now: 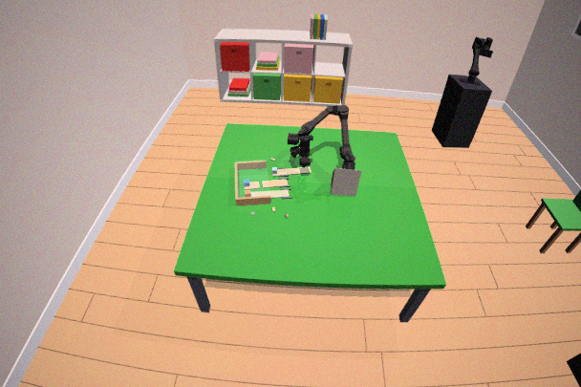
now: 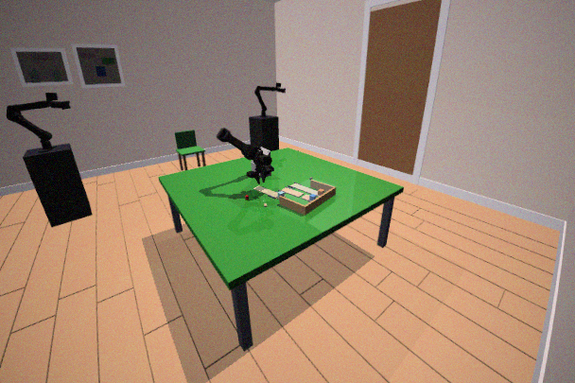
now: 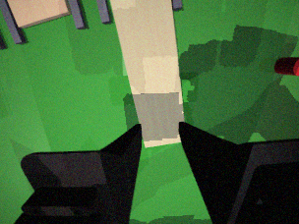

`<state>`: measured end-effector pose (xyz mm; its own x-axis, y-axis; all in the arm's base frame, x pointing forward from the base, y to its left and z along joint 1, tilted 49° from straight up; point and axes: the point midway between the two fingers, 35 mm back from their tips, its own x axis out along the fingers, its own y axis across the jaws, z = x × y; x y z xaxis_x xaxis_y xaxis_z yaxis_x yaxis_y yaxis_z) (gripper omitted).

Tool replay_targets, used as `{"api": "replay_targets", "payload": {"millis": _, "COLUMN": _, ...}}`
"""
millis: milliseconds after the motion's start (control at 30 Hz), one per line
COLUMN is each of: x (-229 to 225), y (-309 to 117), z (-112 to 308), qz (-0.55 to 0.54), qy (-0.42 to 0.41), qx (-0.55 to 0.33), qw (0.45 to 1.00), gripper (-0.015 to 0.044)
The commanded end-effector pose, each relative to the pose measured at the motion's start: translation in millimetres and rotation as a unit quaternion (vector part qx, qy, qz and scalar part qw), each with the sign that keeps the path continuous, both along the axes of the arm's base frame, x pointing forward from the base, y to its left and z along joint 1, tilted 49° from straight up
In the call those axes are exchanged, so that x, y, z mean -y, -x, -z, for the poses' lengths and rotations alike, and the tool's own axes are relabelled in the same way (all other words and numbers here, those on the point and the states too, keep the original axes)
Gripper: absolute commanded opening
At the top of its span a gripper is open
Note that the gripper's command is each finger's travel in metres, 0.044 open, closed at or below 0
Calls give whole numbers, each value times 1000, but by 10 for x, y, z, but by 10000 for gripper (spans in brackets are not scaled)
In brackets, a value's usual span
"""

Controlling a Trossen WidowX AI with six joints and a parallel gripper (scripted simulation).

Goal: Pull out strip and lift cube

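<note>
A pale strip (image 1: 288, 171) (image 2: 269, 192) (image 3: 148, 44) in one piece reaches out of the tray's open side, with a grey patch (image 3: 158, 115) near its near end. A light blue cube (image 1: 274, 170) (image 2: 281, 194) is at its far end. My gripper (image 1: 306, 161) (image 2: 261, 182) (image 3: 159, 127) is partly open, just above that near end, with one finger on each side of it. The middle strip (image 1: 275, 183) (image 2: 292, 192) is in two pieces, with a blue cube (image 1: 247, 182) (image 2: 312, 197). The third strip (image 1: 272, 194) has an orange cube (image 1: 247, 192) (image 2: 321, 191). No label is readable.
The wooden tray (image 1: 236, 185) (image 2: 307, 209) has low walls around the cubes. Short dark rails (image 3: 77, 14) flank the strips. A red piece (image 2: 247, 197) (image 3: 287, 66) lies beside the pulled strip. Small bits (image 1: 287, 215) (image 1: 252, 213) lie in front of the tray. The arm stands on a grey block (image 1: 346, 182).
</note>
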<state>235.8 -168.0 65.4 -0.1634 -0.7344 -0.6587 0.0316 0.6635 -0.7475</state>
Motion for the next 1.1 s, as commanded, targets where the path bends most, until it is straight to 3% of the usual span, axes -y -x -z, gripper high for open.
{"api": "replay_targets", "payload": {"millis": 0, "x": -2, "y": -155, "z": 15, "qz": 8, "qy": 3, "qx": 9, "qw": 1000, "gripper": 263}}
{"api": "replay_targets", "payload": {"millis": 233, "x": -6, "y": -402, "z": 37, "qz": 8, "qy": 3, "qx": 10, "qw": 1000, "gripper": 440}}
{"api": "replay_targets", "payload": {"millis": 1067, "x": -18, "y": -1290, "z": 105, "qz": 8, "qy": 3, "qx": 12, "qw": 1000, "gripper": 440}}
